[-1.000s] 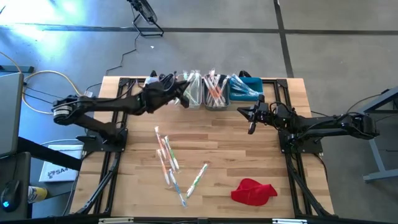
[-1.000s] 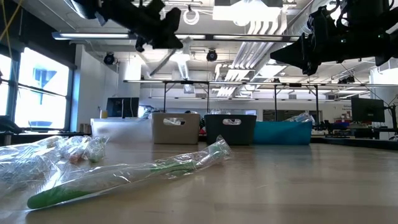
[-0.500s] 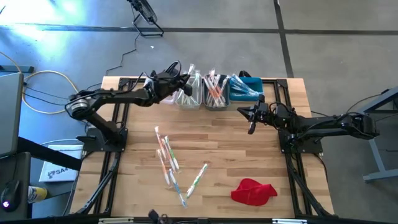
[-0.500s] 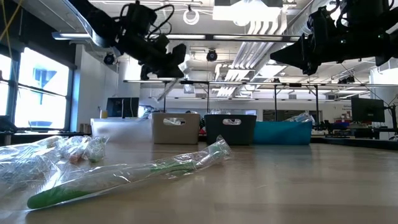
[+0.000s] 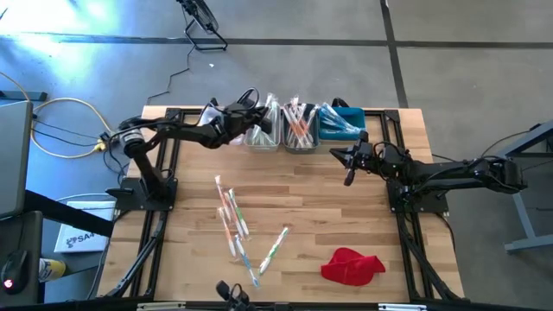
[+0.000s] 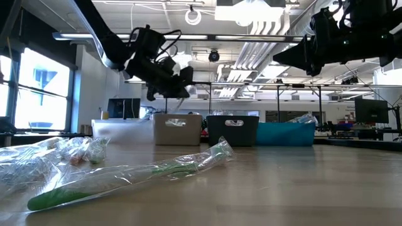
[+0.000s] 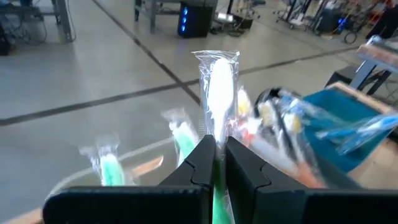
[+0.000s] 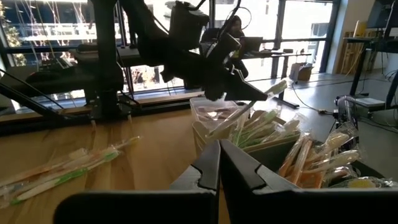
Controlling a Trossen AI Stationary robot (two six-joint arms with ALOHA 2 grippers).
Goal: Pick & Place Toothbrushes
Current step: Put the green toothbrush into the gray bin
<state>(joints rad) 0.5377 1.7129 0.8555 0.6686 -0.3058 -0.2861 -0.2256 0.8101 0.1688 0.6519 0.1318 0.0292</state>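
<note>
Open-plan lab: exposed ducts (image 6: 251,25), workstations.

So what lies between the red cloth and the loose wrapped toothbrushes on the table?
Bare wooden tabletop only, in the high view: red cloth, wrapped toothbrushes.

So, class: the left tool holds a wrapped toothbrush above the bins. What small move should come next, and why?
Probably lower and release: the left tool grips a green-handled toothbrush directly over the beige bin already holding green ones.

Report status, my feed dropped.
Left claw shut on green toothbrush, above beige bin. Right claw shut, empty, waiting. More toothbrushes on table. Nothing blocking.
</note>
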